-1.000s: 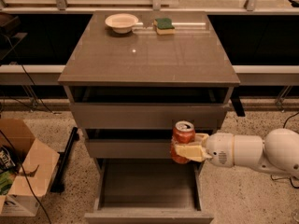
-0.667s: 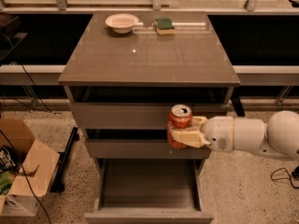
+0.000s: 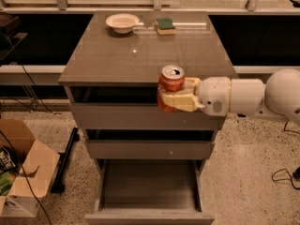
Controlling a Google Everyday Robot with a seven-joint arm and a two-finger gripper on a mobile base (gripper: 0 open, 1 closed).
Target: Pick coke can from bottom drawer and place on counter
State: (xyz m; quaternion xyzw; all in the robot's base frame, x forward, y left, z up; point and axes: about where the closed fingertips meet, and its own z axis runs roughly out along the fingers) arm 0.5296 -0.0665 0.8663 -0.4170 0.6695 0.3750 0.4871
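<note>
In the camera view, my fingers (image 3: 174, 101) are clamped around the can (image 3: 171, 81). I hold it upright at the front edge of the tabletop (image 3: 122, 55), well above the open bottom drawer (image 3: 150, 184), high enough, I judge, to clear that edge.

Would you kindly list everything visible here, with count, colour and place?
coke can: one, red-orange, silver top, upright in the gripper before the counter's front edge
counter: one, grey-brown, cabinet top
bottom drawer: one, grey, pulled open
upper drawers: two, grey, above it
bowl: one, cream, counter's back left
sponge: one, green, right of the bowl
cardboard box: one, brown, floor at left
cables: several, black, at left and on the floor at right
gripper: one, cream, shut on the coke can
arm: one, white, reaching in from the right
</note>
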